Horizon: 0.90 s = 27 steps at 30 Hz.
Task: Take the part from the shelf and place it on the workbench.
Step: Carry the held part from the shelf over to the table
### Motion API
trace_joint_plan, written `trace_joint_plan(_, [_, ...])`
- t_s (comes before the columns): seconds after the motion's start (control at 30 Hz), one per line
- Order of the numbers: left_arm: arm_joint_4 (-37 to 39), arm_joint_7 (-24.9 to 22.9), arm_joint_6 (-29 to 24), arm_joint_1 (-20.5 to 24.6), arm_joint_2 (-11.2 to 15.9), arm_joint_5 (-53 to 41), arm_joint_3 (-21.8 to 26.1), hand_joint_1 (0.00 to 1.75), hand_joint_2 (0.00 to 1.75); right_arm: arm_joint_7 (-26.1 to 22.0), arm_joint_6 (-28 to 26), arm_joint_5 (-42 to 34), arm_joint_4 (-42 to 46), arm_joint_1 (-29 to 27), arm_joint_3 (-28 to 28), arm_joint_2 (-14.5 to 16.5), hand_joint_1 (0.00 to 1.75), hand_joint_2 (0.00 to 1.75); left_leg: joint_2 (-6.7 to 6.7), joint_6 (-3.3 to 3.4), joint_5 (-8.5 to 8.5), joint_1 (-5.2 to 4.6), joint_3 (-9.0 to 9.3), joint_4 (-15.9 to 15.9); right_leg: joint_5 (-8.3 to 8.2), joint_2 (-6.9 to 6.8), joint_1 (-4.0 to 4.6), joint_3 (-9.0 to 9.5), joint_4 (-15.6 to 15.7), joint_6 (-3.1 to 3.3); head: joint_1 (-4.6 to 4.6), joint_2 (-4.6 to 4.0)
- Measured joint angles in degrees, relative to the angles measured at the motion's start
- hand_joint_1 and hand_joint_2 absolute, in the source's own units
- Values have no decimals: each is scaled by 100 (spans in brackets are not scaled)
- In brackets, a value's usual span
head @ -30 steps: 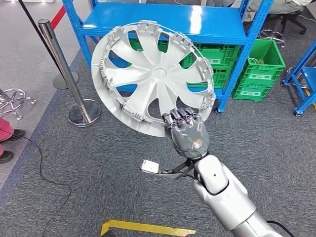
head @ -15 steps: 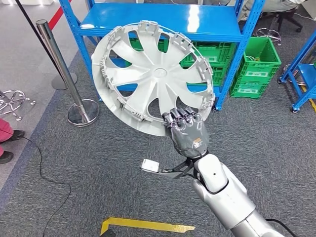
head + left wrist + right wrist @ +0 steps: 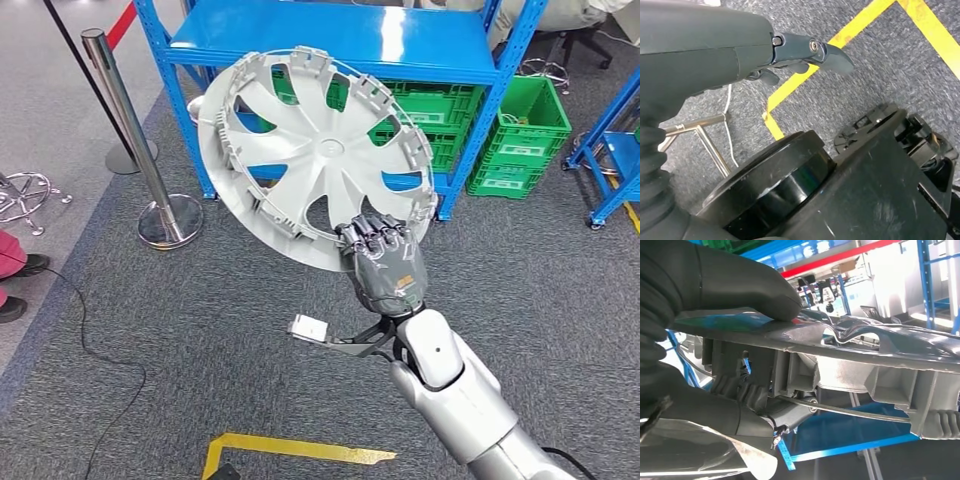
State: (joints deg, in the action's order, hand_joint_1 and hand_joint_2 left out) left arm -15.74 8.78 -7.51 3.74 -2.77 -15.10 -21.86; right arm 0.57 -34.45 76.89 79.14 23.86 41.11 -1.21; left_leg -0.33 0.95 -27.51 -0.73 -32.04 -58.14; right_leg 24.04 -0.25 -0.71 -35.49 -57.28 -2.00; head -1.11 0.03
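The silver wheel cover [image 3: 317,155] is held in the air, tilted, its ribbed inner side with clips facing the camera, in front of the blue shelf [image 3: 340,40]. The right robot hand [image 3: 381,265] grips its lower rim, fingers [image 3: 370,232] curled over the edge; in the right wrist view the thumb [image 3: 753,285] presses on the rim [image 3: 851,347]. The left robot hand [image 3: 708,50] hangs over grey carpet [image 3: 874,65] with yellow tape [image 3: 866,22]; whether it is open or closed cannot be told. Green crates [image 3: 521,135] sit under and beside the shelf, and a steel stanchion [image 3: 132,135] stands left of it.
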Motion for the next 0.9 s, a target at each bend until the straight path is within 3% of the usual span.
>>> trace_joint_plan(0.1, [0, 52, 39, 14, 28, -2, 1, 0, 175, -12, 24, -49, 1, 2, -14, 1, 175, 175, 49, 91, 84, 31, 14, 98, 75, 22, 6, -76, -77, -48, 10, -1])
trace_joint_plan(0.17, [0, 66, 46, 22, 36, -4, 1, 0, 175, -37, 25, -86, 0, 6, -28, 1, 175, 175, 114, 146, 137, 59, 10, 162, 405, 29, 4, -317, -584, -60, 28, 1])
trace_joint_plan(0.23, [0, 67, 49, 22, 43, -4, 1, 0, 175, -62, 25, -123, -8, -6, -34, 1, 175, 175, 176, 155, 145, 62, -8, 164, 765, 27, -3, -630, -1365, -77, 37, 1])
trace_joint_plan(0.27, [0, 67, 50, 22, 47, -4, 1, 0, 175, -67, 26, -142, -17, -19, -36, 1, 175, 175, 211, 152, 146, 62, -12, 162, 837, 24, -7, -720, -1612, -85, 36, 1])
trace_joint_plan(0.3, [0, 67, 52, 22, 50, -4, 1, 0, 175, -70, 26, -160, -29, -28, -37, 1, 175, 175, 248, 143, 144, 64, -14, 157, 794, 15, -12, -702, -1627, -89, 37, 0])
trace_joint_plan(0.37, [0, 67, 54, 23, 55, -5, 0, 0, 175, -72, 27, -188, -47, -29, -43, 1, 175, 175, 327, 96, 122, 74, -10, 132, 465, -82, -25, -353, -1003, -96, 38, -1])
trace_joint_plan(0.4, [1, 67, 54, 22, 61, -5, 1, 0, 175, -72, 27, -197, -51, -18, -45, 1, 175, 175, 367, 57, 102, 66, -14, 112, 339, -210, -8, -133, -612, -98, 42, -1])
trace_joint_plan(0.43, [1, 67, 54, 19, 67, -7, 1, 0, 175, -75, 27, -204, -52, -3, -46, 5, 175, 175, 404, 20, 82, 51, -26, 77, 266, -313, 7, 24, -316, -73, 49, 0])
trace_joint_plan(0.5, [2, 67, 54, 14, 82, -8, 1, 0, 175, -80, 29, -213, -55, 10, -47, 15, 175, 175, 493, -35, 62, 14, -47, 27, 282, -392, 48, 105, -147, 0, 46, 1])
trace_joint_plan(0.57, [2, 66, 53, 22, 87, -9, 1, 0, 175, -80, 35, -220, -57, -5, -53, 20, 175, 175, 573, -72, 31, 19, -48, -5, 263, -263, 41, 74, -151, 89, 36, 1])
trace_joint_plan(0.63, [2, 64, 52, 27, 91, -10, 3, 0, 175, -75, 42, -225, -59, -9, -63, 21, 175, 175, 412, -124, -165, 56, -122, -229, 244, -139, 25, 64, -146, 166, 27, 1])
trace_joint_plan(0.7, [2, 65, 51, 30, 94, -7, 7, 0, 175, -74, 47, -224, -60, -9, -67, 26, 175, 175, 157, -167, -552, 84, -392, -905, 232, -9, 19, 57, -143, 216, 15, 1])
trace_joint_plan(0.77, [2, 67, 52, 51, 92, -2, 14, 0, 175, -77, 53, -222, -68, -12, -63, 29, 175, 175, 81, -170, -794, 87, -669, -1572, 223, 138, 33, 55, -143, 236, 16, 1])
trace_joint_plan(0.8, [2, 68, 53, 61, 89, -1, 16, 0, 175, -78, 57, -222, -74, -14, -60, 29, 175, 175, 73, -153, -755, 86, -700, -1650, 219, 217, 43, 56, -143, 241, 16, 0])
trace_joint_plan(0.83, [2, 68, 53, 65, 86, -3, 17, 0, 175, -79, 60, -222, -80, -16, -58, 29, 175, 175, 55, -125, -613, 84, -638, -1514, 215, 299, 55, 60, -143, 244, 17, -1])
trace_joint_plan(0.87, [2, 68, 52, 63, 85, -4, 17, 0, 175, -80, 64, -223, -84, -18, -56, 30, 175, 175, 3, -84, -395, 81, -495, -1192, 211, 382, 66, 67, -144, 245, 16, -1])
trace_joint_plan(0.9, [4, 66, 52, 55, 93, -5, 17, 0, 175, -81, 66, -224, -85, -19, -57, 31, 175, 175, -138, -30, -196, 82, -331, -819, 206, 458, 64, 68, -143, 241, 22, -1])
